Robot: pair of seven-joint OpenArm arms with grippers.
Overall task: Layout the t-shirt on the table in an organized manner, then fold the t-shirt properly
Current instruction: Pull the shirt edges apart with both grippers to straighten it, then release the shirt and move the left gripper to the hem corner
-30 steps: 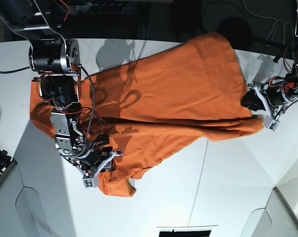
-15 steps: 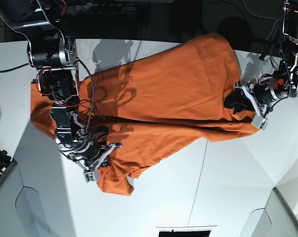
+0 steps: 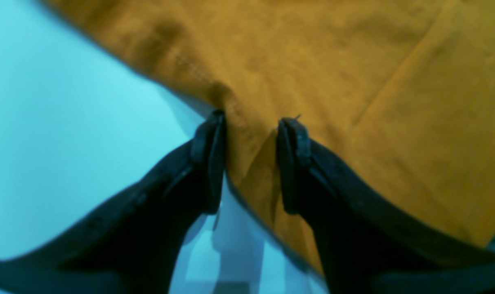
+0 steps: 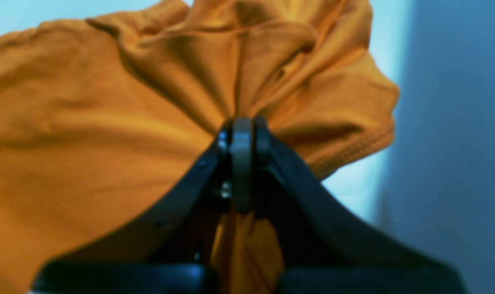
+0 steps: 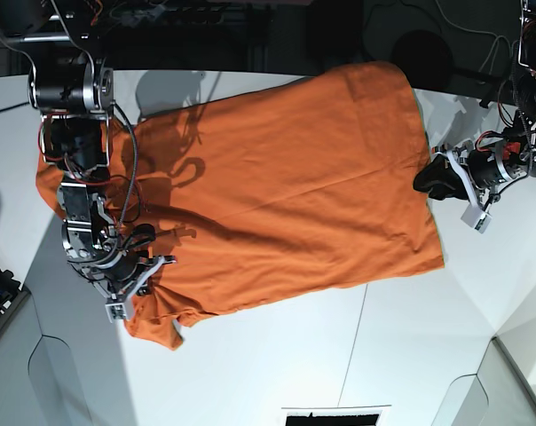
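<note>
T-shirt (image 5: 277, 186) lies spread over the bench (image 5: 277, 373), filling centre of base view, mostly flat w/ bunching at lower left. Right gripper (image 4: 241, 130), lower left in base view, has jaws clamped tight on a gathered bit of cloth. Left gripper (image 3: 249, 159), at right edge of base view, has jaws parted, straddling the shirt's edge, nothing pinched. Step looks like layout, not folding yet. Next prob. needs right jaws to open and let go of the cloth.
</note>
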